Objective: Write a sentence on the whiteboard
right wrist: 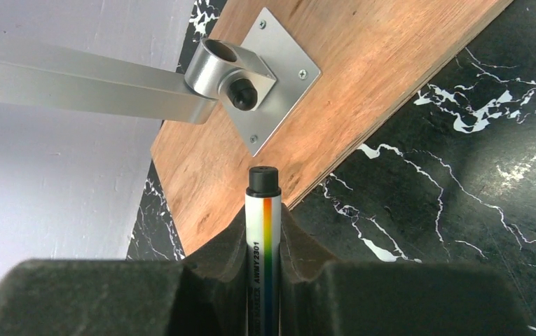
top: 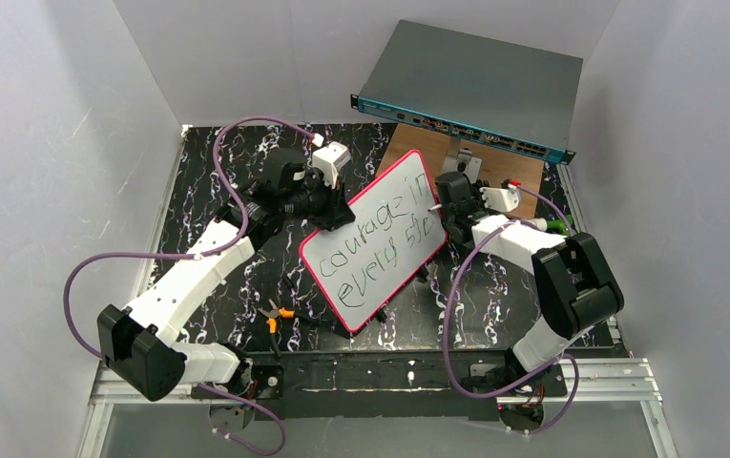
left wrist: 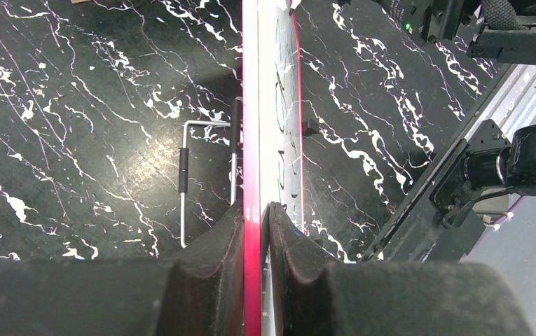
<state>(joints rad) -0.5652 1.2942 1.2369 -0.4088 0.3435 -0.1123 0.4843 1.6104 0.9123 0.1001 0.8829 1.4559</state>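
The whiteboard (top: 380, 239), white with a pink-red frame, is held tilted above the table. My left gripper (top: 327, 212) is shut on its upper left edge. In the left wrist view the pink edge (left wrist: 251, 140) runs straight up from between the left gripper's (left wrist: 256, 231) pads. The sentence (top: 385, 250) is black handwriting in two slanted lines, reading "courage in" and "every ste". My right gripper (top: 448, 205) is at the board's right edge by the last letters. It is shut on a white marker (right wrist: 263, 210) with a rainbow stripe, its black end pointing away.
A grey-teal network switch (top: 480, 86) stands at the back. In front of it a wooden board (top: 499, 164) carries a metal bracket (right wrist: 265, 77). Orange-handled pliers (top: 275, 315) lie near the front. A bent wire stand (left wrist: 184, 175) lies under the whiteboard. White walls enclose the table.
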